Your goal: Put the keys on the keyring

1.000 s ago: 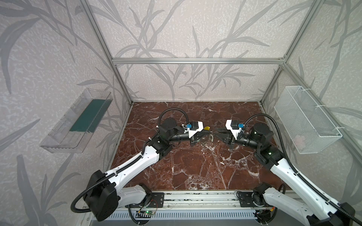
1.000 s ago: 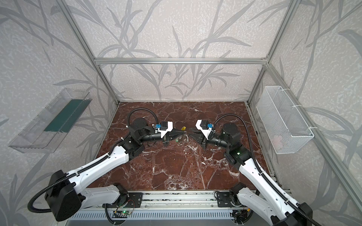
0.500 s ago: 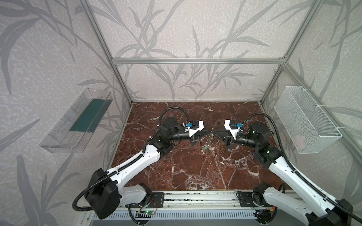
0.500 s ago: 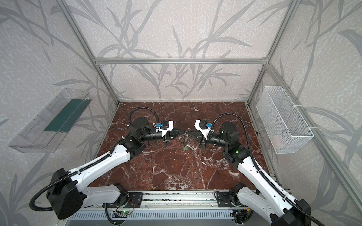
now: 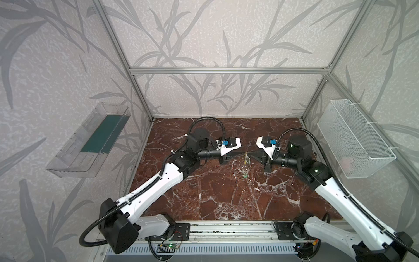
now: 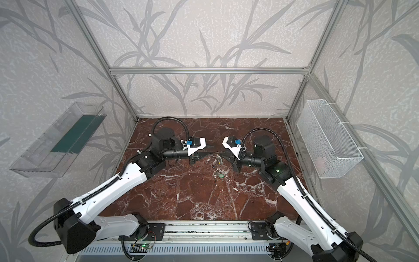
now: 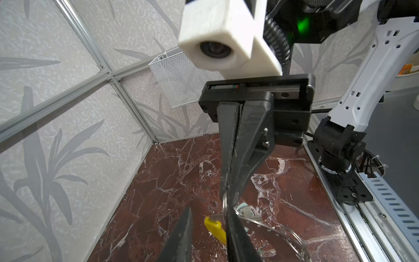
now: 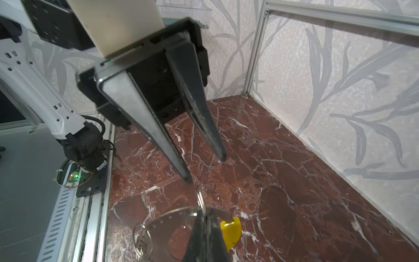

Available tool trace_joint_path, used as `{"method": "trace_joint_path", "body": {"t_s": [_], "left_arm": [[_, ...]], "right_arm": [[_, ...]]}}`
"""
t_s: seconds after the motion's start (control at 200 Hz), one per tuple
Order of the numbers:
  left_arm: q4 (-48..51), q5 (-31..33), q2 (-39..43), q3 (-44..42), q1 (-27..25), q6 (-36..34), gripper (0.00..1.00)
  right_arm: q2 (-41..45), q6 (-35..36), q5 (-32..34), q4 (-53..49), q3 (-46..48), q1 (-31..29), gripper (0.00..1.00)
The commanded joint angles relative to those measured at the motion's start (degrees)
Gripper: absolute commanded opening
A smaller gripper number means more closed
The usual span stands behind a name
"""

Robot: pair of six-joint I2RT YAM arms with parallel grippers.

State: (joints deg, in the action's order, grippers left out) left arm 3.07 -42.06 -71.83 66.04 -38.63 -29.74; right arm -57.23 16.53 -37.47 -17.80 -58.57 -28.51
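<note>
Above the middle of the desk, nearer its far edge, the keyring is pinched by the right claw. The left claw is spread, with nothing seen in it. The key lying beneath should be gripped by its tag, the metal loop left free.

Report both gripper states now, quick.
Left gripper: open, fingers apart, holding nothing.
Right gripper: closed on the thin grey metal keyring hoop with a yellow segment.
</note>
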Motion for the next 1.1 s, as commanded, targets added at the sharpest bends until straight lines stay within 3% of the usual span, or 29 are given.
{"method": "trace_joint_path", "body": {"t_s": [0.0,0.185,0.675,1.0,1.095], "left_arm": [[14.0,5.2,0.2,4.0,-1.5,-10.6,0.29],[17.0,7.8,-1.3,6.3,-3.6,-12.5,0.30],[20.8,7.2,-5.0,9.6,-5.1,-11.9,0.28],[21.8,6.3,-6.3,10.2,-5.4,-11.8,0.13],[22.0,5.8,-6.6,10.3,-5.4,-11.9,0.04]], "right_arm": [[-1.6,3.4,3.8,-10.9,-3.6,-1.4,0.00],[-3.1,3.0,5.7,-12.1,-5.3,-2.9,0.00],[-2.4,2.0,5.9,-9.9,-4.6,-4.4,0.00],[-2.0,1.8,6.1,-8.0,-4.0,-4.4,0.00],[-1.5,1.6,6.0,-6.4,-3.3,-4.5,0.00]]}}
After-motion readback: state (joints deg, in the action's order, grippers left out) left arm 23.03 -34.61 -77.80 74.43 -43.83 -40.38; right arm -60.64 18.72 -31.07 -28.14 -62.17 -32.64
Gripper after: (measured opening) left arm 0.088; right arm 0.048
